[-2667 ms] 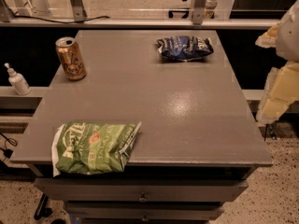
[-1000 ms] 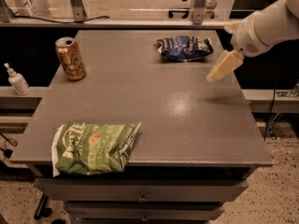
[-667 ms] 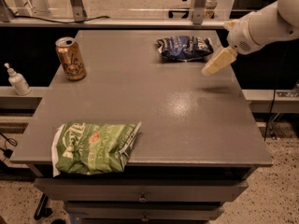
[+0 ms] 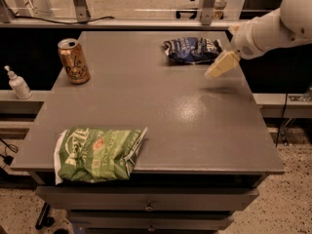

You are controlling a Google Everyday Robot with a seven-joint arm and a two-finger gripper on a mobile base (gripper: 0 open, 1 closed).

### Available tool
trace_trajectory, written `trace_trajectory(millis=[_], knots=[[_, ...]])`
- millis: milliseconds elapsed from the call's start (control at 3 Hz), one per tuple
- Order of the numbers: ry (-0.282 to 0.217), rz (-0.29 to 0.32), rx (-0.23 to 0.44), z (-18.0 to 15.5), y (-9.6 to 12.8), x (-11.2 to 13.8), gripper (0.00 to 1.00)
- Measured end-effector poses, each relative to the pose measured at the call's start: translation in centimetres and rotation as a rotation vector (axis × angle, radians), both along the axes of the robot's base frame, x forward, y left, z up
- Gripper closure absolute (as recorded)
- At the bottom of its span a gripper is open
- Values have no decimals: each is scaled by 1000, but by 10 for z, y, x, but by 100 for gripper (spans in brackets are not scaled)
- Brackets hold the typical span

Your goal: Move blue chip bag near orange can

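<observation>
**Desk contents and claw position, one view**

- Desk (image 4: 195, 130): grey, flat top, drawer fronts below its near edge.
- Blue chip bag (image 4: 191, 49): lay crumpled and flat on the desk's far right part, close to the far edge.
- Orange can (image 4: 73, 61): stood upright at the desk's far left corner, well apart from the blue chip bag, with bare desk top between them.
- Green chip bag (image 4: 97, 153): lay at the desk's near left corner, partly overhanging the near edge.
- White pump bottle (image 4: 18, 84): stood off the desk, on a lower ledge past its left side.
- Claw (image 4: 221, 65): pale, on a white arm (image 4: 273, 28) that reached in over the desk's right edge. It hung above the desk just beside the blue chip bag. Whether it was open or closed could not be told, and no contact with the bag showed.
</observation>
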State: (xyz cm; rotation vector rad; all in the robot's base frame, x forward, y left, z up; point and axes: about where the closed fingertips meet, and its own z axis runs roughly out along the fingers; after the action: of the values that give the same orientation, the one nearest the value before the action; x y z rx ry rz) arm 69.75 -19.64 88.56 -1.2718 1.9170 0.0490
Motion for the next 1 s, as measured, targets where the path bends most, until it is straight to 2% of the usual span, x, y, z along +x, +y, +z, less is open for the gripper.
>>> trace_trajectory(millis=[667, 1000], knots=[[-22, -52, 111, -24, 15, 54, 0], [-36, -72, 145, -31, 18, 71, 15]])
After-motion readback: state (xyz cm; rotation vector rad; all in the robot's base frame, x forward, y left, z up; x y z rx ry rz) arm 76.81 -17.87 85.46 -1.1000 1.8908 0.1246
